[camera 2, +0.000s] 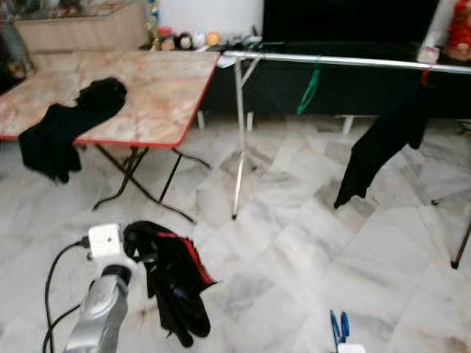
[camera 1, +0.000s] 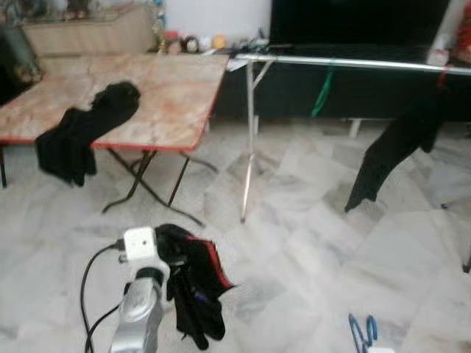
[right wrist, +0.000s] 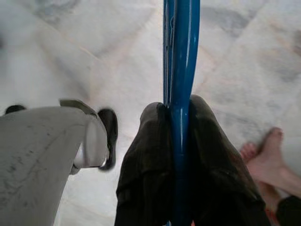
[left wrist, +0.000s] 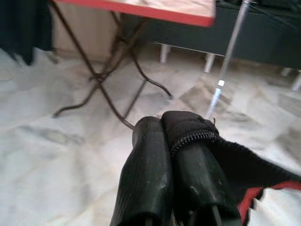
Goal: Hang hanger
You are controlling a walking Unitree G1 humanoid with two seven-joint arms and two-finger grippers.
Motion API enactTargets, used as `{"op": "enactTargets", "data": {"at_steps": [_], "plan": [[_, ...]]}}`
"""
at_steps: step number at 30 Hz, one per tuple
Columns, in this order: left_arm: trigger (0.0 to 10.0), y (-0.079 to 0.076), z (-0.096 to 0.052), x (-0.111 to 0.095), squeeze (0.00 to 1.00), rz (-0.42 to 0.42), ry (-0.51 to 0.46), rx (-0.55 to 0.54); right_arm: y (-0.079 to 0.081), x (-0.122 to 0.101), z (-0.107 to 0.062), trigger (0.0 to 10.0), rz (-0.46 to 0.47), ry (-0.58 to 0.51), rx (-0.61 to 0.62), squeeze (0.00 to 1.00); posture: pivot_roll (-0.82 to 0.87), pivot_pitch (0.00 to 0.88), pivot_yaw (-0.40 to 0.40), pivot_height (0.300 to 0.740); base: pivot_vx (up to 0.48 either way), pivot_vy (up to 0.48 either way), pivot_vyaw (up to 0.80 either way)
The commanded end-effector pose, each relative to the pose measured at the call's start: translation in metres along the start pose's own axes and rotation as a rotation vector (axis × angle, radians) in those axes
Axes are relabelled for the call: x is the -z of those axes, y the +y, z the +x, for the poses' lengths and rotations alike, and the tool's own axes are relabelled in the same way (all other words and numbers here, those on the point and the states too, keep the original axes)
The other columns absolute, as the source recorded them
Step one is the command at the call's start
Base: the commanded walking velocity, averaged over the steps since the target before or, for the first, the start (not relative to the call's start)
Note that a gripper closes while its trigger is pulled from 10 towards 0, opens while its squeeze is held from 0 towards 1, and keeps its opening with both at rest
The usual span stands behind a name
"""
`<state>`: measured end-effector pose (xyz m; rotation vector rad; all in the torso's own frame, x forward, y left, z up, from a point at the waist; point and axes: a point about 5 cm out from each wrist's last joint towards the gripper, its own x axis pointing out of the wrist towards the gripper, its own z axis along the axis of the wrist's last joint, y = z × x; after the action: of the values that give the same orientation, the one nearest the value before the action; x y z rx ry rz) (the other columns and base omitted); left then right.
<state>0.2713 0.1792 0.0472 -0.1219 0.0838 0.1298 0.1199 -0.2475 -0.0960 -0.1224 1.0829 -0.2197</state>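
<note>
- The marble floor (camera 1: pixel 309 243) spreads under everything, pale and veined
- A folding table (camera 1: pixel 169 95) with a red edge stands on the floor at the left, and a black garment (camera 1: pixel 81 136) hangs over its near edge
- A metal clothes rail (camera 1: pixel 353 63) runs from beside the table's far right corner off to the right; a green hanger (camera 1: pixel 321 94) and a black garment on a red hanger (camera 1: pixel 397 147) hang from it
- The left gripper (left wrist: pixel 176 136), in front of the table and low, has its fingers pressed together on a black cloth with red trim (camera 1: pixel 195 283) that dangles from it
- The right gripper (right wrist: pixel 178 113), well to the right of the table and well above the floor, pinches a blue hanger (right wrist: pixel 181 52) between its fingers
- A person's bare foot (right wrist: pixel 265 157) rests on the floor below that gripper
</note>
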Motion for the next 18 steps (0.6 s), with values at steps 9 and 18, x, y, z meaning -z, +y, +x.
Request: {"op": "enactTargets", "data": {"at_steps": [9, 18], "plan": [[10.0, -0.0059, 0.0032, -0.0064, 0.0, 0.005, -0.026, 0.022, -0.0026, -0.0012, 0.0003, 10.0, 0.022, 0.002, 0.011, 0.0, -0.15, 0.0, 0.056, 0.732, 0.0, 0.29, 0.0], [10.0, -0.0051, 0.0033, -0.0071, 0.0, 0.01, -0.028, 0.025, -0.0017, -0.0019, 0.0006, 10.0, -0.001, 0.007, -0.009, 0.0, -0.15, 0.0, 0.057, 0.732, 0.0, 0.289, -0.33]]}}
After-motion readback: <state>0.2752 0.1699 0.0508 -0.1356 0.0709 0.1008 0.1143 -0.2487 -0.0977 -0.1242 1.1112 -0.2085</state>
